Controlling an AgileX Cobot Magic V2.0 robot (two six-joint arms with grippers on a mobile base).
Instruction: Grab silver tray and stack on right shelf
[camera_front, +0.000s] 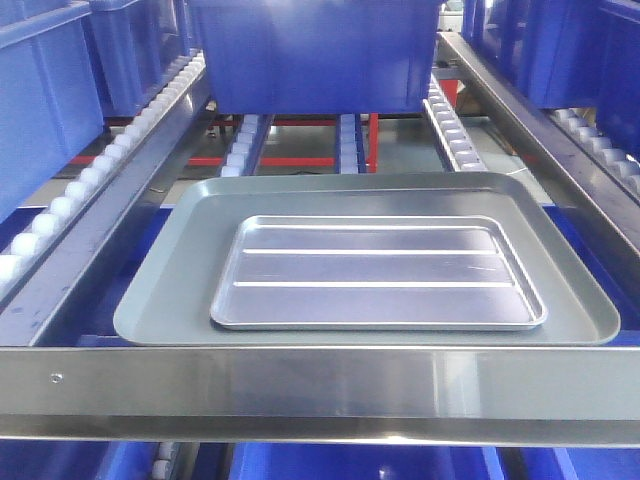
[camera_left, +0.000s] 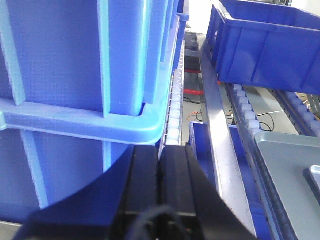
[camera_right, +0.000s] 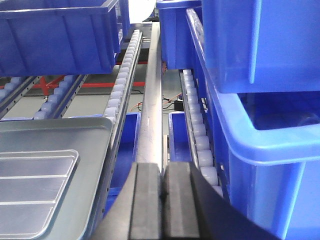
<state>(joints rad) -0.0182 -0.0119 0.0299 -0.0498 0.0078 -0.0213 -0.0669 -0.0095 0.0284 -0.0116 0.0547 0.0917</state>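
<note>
The shiny silver tray (camera_front: 378, 272) with two raised ribs lies flat inside a larger matte-grey tray (camera_front: 165, 300). Both rest on the shelf level of white rollers behind a broad steel front bar (camera_front: 320, 385); I cannot tell whether this is the right shelf. No gripper shows in the front view. My left gripper (camera_left: 160, 150) is shut and empty, left of the trays beside a blue bin (camera_left: 75, 65). A corner of the silver tray (camera_left: 315, 177) shows at that view's right edge. My right gripper (camera_right: 163, 167) is shut and empty, over a steel rail to the right of the silver tray (camera_right: 30, 195).
A blue bin (camera_front: 315, 55) stands farther back, behind the grey tray. More blue bins fill the left lane (camera_front: 40, 110) and the right lane (camera_right: 260, 100). Steel rails (camera_right: 152, 100) and roller tracks (camera_front: 455, 135) separate the lanes. Blue bins sit below the shelf.
</note>
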